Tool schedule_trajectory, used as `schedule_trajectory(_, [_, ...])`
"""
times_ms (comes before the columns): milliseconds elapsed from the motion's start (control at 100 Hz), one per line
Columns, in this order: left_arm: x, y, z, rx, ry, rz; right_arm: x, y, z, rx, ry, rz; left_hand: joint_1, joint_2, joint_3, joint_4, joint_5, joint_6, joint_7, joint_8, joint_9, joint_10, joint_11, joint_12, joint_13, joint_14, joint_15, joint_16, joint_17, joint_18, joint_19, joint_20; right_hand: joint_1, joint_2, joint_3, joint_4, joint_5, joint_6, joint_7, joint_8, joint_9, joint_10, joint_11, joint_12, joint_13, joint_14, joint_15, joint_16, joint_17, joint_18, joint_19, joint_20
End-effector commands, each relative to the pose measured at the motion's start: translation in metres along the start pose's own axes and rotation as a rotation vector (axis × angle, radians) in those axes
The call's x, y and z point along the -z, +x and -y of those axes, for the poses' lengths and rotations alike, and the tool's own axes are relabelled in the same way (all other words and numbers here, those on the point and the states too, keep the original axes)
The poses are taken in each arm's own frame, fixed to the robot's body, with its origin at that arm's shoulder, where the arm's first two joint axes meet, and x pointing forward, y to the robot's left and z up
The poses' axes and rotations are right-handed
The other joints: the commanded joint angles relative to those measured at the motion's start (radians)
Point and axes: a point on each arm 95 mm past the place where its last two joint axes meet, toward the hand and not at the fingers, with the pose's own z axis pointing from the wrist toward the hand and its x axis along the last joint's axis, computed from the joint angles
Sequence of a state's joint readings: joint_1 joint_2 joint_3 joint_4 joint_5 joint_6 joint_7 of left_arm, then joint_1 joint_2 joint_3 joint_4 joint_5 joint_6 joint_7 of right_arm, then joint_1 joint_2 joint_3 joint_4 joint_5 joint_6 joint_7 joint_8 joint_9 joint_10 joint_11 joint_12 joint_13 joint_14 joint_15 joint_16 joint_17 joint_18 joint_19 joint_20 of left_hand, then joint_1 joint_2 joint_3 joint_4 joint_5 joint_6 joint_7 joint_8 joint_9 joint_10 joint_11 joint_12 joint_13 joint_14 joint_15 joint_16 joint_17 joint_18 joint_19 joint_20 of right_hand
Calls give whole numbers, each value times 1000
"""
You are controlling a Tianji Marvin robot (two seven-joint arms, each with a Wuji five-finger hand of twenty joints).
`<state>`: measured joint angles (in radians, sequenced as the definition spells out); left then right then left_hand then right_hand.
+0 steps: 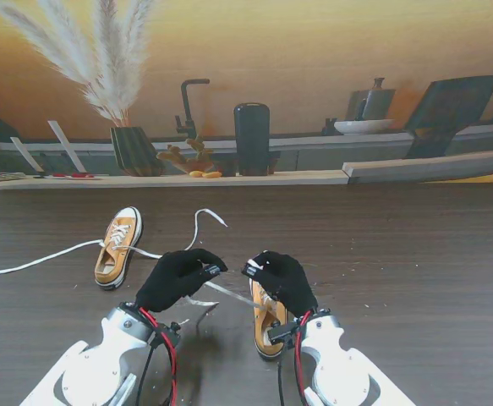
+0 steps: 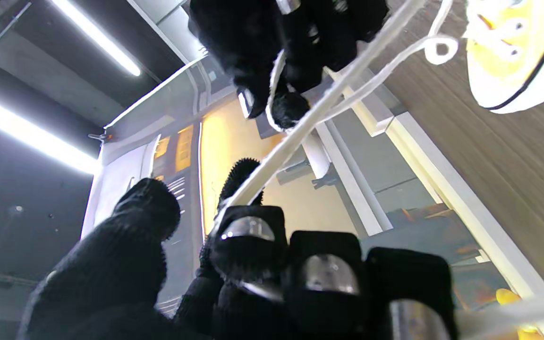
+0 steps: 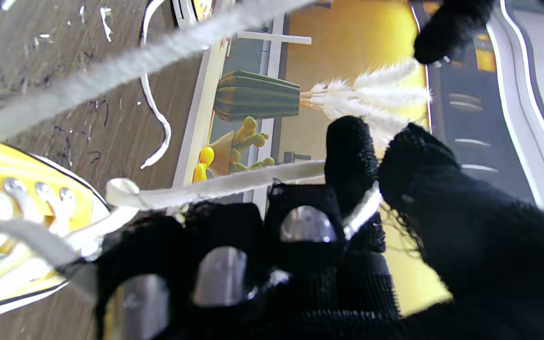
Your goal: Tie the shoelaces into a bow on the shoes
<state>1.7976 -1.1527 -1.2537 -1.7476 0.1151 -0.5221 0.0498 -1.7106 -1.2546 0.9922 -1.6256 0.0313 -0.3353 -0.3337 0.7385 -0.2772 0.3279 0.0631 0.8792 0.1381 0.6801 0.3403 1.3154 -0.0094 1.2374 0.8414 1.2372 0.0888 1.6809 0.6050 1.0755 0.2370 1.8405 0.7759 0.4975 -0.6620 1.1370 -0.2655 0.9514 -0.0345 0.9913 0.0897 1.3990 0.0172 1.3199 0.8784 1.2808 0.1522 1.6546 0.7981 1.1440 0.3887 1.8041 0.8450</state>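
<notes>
Left hand (image 1: 177, 277), black-gloved, pinching flat white shoelace (image 1: 229, 293) low centre of stand view; right hand (image 1: 282, 279) gripping another strand just beside it. Yellow canvas sneaker (image 1: 267, 326) under right hand on dark wood worktop (image 1: 398, 271). Second yellow sneaker (image 1: 117, 247) lying centre-left, laces trailing.
</notes>
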Motion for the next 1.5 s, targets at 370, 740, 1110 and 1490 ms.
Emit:
schedule_trajectory(370, [-44, 37, 12, 66, -86, -119, -4, -7, -3, 152, 194, -18, -22, -27, 33, -28, 30, -76, 19, -13, 49, 33, 60, -13, 34, 2, 81, 8, 24, -45, 254, 34, -205, 55, -227, 123, -18, -47, -381, 143, 43, -62, 37, 83, 29, -87, 76, 31, 61, -136, 290, 74])
schedule_trajectory(740, [-102, 47, 0, 70, -123, -192, -8, -5, 9, 205, 299, -33, -26, -27, 38, -30, 28, -98, 43, -8, 47, 19, 58, -15, 34, -15, 72, 4, 23, -65, 253, 17, -166, 7, -206, 122, 37, -63, -344, 157, 49, -80, 69, 124, 29, -104, 111, 51, 68, -157, 290, 121])
schedule_trajectory(1110, [-147, 32, -26, -61, -163, -212, -4, 1, 10, 157, 328, -37, -65, 45, -50, 9, -240, -199, -160, 71, -683, 104, -836, -276, -737, 88, -1063, -33, -888, 89, -691, -157, -26, -64, -138, -40, 63, -207, 15, -113, 49, -67, 118, 110, 28, -85, 129, 75, 68, -135, 290, 164])
schedule_trajectory(1490, [-132, 23, -12, -151, -24, -155, 0, 6, 6, 110, 280, -46, -16, 56, -69, 31, -270, -166, -147, 125, -798, 121, -884, -318, -859, 101, -1180, 36, -992, 47, -960, 22, -40, -2, -119, -33, 25, -178, -8, -119, 48, -56, 116, 105, 27, -64, 120, 74, 64, -112, 290, 160])
